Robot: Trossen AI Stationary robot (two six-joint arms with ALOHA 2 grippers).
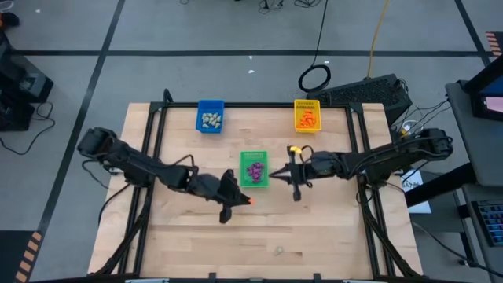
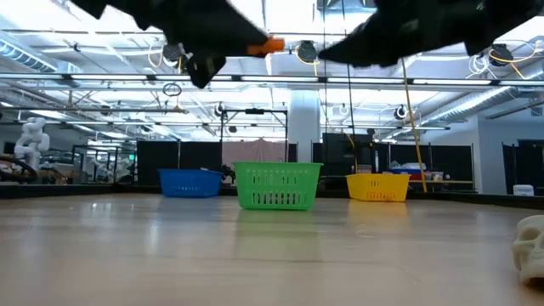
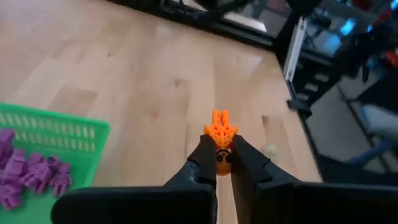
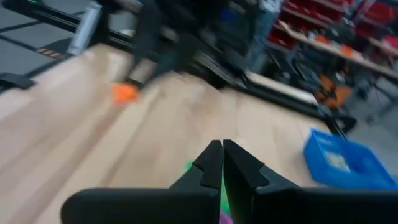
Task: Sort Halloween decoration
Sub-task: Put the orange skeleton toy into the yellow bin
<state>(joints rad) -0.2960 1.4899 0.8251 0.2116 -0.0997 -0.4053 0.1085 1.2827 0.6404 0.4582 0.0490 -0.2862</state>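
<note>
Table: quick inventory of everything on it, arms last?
blue tray: one, blue, far left of the table, holds pale trinkets
yellow tray: one, yellow, far right, holds orange trinkets
green tray: one, green, centre, holds purple trinkets
loose trinket: one, pale, near edge of the table, right of centre
orange trinket: one, orange, held off the table in the left gripper
table: one, light wood
left gripper: shut on the orange trinket, just near-left of the green tray
right gripper: shut, empty, just right of the green tray
</note>
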